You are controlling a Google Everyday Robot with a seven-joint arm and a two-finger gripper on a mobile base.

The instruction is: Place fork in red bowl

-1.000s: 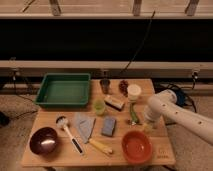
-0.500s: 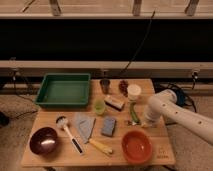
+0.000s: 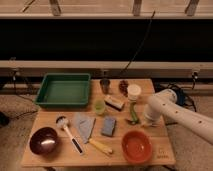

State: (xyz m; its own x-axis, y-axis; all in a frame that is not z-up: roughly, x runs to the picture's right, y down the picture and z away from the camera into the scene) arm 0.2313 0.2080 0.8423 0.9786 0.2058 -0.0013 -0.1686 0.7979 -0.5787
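— Moved since half a second back? Nothing that I can see: the arm (image 3: 176, 113) and every object sit where they were.
— And the gripper?
— The gripper (image 3: 149, 120) hangs at the arm's tip, pointing down over the surface (image 3: 162, 135) near its 3 o'clock edge. It is just at 3 o'clock of a green item (image 3: 133, 114). Open or closed, I cannot tell.
— The red bowl?
— The red bowl (image 3: 136, 146) stands upright at 5 o'clock on the surface. It is at 7 o'clock from the gripper, near it but apart.
— The fork?
— I cannot pick the fork out, so where it lies I cannot tell.
— What else?
— A tray (image 3: 64, 75) at 10 o'clock and a dark bowl (image 3: 37, 137) at 8 o'clock. A brush (image 3: 67, 131) lies just at 3 o'clock of the dark bowl. A yellow-handled tool (image 3: 100, 146) lies at 9 o'clock of the red bowl.
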